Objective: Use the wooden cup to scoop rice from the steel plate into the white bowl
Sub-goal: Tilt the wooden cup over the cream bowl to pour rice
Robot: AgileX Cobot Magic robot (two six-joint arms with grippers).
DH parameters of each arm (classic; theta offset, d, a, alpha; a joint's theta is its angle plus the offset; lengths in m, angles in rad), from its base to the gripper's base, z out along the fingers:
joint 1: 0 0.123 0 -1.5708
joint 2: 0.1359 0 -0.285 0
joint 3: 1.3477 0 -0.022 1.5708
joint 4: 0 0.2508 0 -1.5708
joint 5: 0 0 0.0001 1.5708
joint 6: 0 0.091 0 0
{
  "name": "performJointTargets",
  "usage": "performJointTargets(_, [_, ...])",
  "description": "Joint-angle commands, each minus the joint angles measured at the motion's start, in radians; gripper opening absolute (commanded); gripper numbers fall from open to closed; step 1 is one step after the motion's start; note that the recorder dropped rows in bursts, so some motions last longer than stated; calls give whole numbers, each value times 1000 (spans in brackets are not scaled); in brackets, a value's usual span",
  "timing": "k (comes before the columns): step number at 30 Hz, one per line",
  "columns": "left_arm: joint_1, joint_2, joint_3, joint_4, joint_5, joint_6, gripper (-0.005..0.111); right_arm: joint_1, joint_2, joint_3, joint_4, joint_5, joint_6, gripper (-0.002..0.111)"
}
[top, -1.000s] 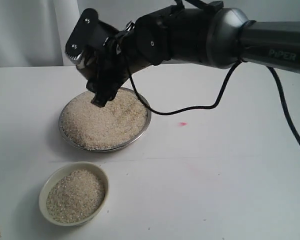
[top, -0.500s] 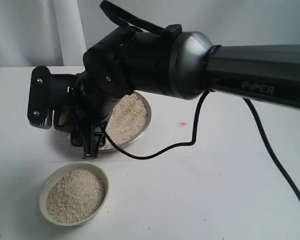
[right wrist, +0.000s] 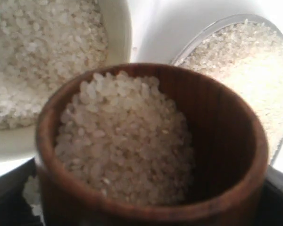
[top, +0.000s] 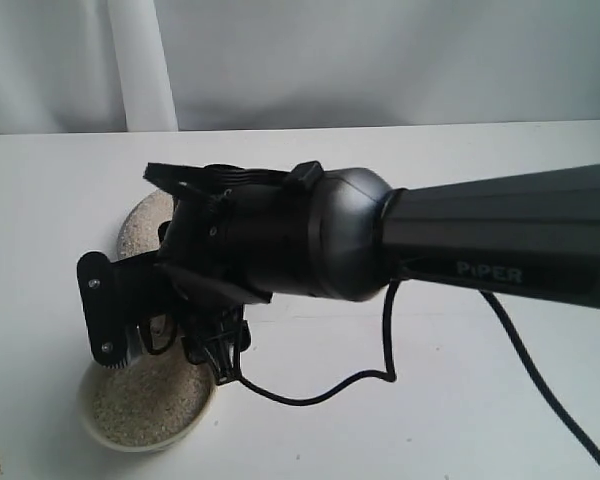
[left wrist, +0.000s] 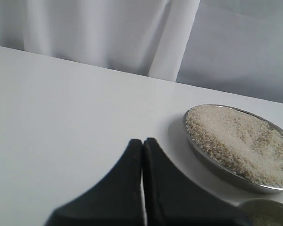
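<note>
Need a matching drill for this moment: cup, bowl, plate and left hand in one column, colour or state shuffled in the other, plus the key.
Column 1
A. wooden cup
B. white bowl
C. steel plate
D. left hand

Column 2
1. black, shut, white table ahead of it
2. shiny grey, wide and shallow, heaped with rice
3. reddish-brown, loaded with grains
4. cream, thick rim, partly filled

Pairs: A-3, B-4, C-2, D-1
</note>
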Motion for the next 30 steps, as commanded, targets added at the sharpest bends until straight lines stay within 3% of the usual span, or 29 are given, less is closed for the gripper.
performJointTargets(1, [-5,0,2,-4,-7,-1,0,27,-17,3,-163,-10,83,0])
performJointTargets(9, [-5,0,2,-4,-7,-1,0,90,-14,3,-286,49,90,0])
performJointTargets(18, [-5,0,2,-4,-7,-1,0,171,87,3,-641,206,249,0])
performJointTargets(30, [-5,0,2,-4,-7,-1,0,216,87,3,-698,274,251,0])
